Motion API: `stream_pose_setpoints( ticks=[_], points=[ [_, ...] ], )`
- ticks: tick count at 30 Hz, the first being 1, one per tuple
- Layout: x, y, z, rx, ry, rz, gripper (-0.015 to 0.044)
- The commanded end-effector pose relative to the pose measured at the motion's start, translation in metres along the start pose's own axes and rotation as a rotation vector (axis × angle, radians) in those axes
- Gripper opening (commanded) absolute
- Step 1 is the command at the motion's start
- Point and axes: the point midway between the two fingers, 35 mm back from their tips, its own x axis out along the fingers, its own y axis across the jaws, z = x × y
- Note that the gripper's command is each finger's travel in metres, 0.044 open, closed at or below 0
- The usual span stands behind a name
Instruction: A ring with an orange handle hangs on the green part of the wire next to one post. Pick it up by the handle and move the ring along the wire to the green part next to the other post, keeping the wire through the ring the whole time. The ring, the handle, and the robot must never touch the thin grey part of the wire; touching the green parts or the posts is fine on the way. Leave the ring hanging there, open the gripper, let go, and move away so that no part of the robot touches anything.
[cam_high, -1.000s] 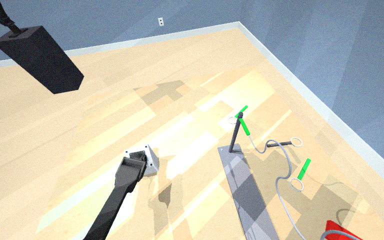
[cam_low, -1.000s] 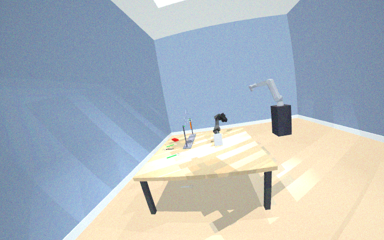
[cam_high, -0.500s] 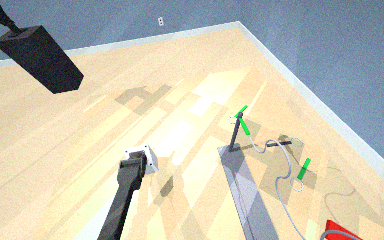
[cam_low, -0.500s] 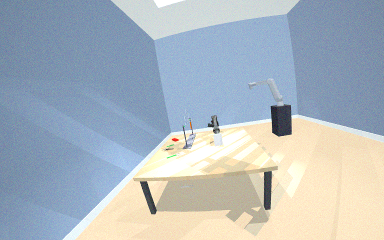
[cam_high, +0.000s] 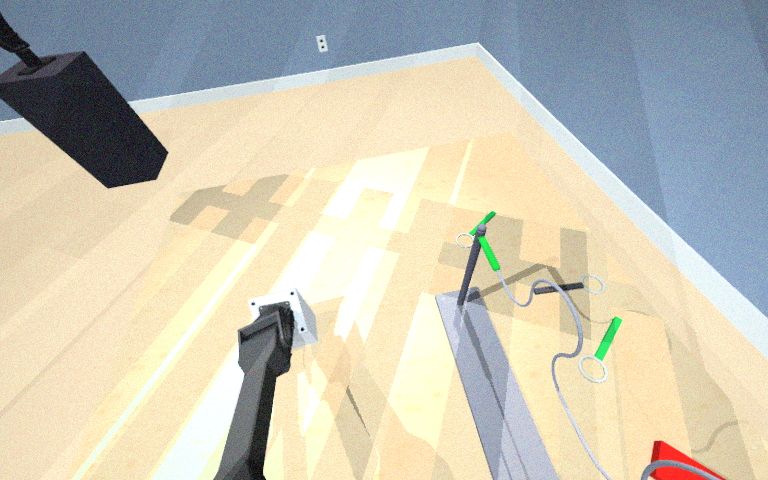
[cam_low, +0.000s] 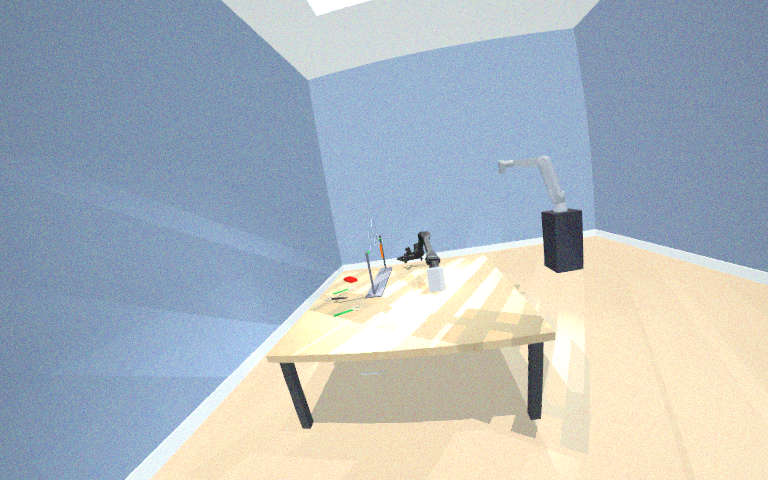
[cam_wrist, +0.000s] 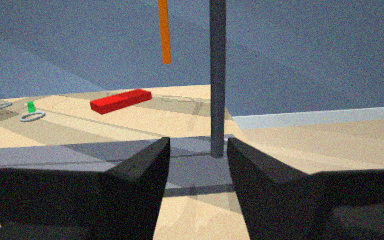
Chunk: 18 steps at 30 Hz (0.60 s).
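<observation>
The orange handle (cam_low: 381, 250) (cam_wrist: 165, 35) hangs down beside the far post (cam_wrist: 217, 75); its ring is out of the wrist view and too small to make out in the exterior view. The near post (cam_high: 468, 271) (cam_low: 370, 274) has a green wire part (cam_high: 489, 253) at its top. The thin grey wire (cam_high: 579, 333) curves away from it. My gripper (cam_low: 399, 258) (cam_wrist: 198, 144) is partly open and empty, short of the far post and lower than the handle. In the wrist view the handle's lower end is above and left of the fingertips. The top view does not show the gripper.
Both posts stand on a grey base plate (cam_high: 481, 362) (cam_low: 381, 281) (cam_wrist: 75, 152). A red block (cam_high: 673, 461) (cam_low: 350, 279) (cam_wrist: 121, 101) lies behind it. Rings with green handles (cam_high: 608, 338) and a ring with a black handle (cam_high: 557, 288) lie on the table. Another arm (cam_low: 546, 169) stands apart on a black pedestal.
</observation>
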Motion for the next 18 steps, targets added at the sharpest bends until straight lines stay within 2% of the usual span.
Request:
stream_pose_setpoints(
  ticks=[1,5,11,18],
  points=[
    [0.012,0.018,0.001,-0.048,-0.032,0.061,0.016],
    [0.018,0.018,0.006,-0.048,-0.033,0.06,0.016],
    [0.061,0.022,0.051,-0.047,-0.036,0.057,0.016],
    [0.066,0.024,0.053,-0.047,-0.037,0.056,0.016]
  ],
)
